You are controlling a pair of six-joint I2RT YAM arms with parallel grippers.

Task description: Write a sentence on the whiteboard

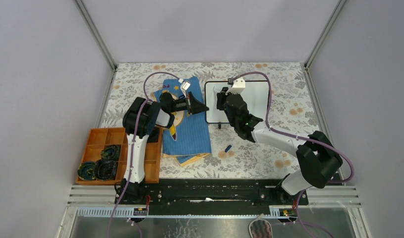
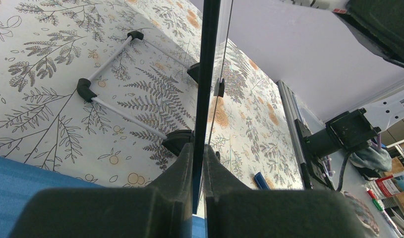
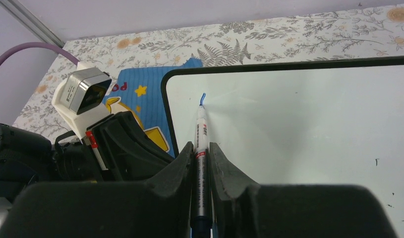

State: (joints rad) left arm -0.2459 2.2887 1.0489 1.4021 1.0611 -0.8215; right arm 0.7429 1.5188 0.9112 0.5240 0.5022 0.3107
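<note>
Black-framed whiteboard, nearly blank; short blue stroke near corner

Blk-rimmed white whiteboard, blue cloth.

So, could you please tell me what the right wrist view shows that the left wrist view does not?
Right wrist only: the right gripper holding a silver marker pen, tip at a short blue stroke on the white, black-framed rectangular whiteboard. Left wrist only: the board's edge pinched in the left gripper, black feet on pale rods, a small blue piece. Both: whiteboard, floral tablecloth, blue printed cloth.
</note>
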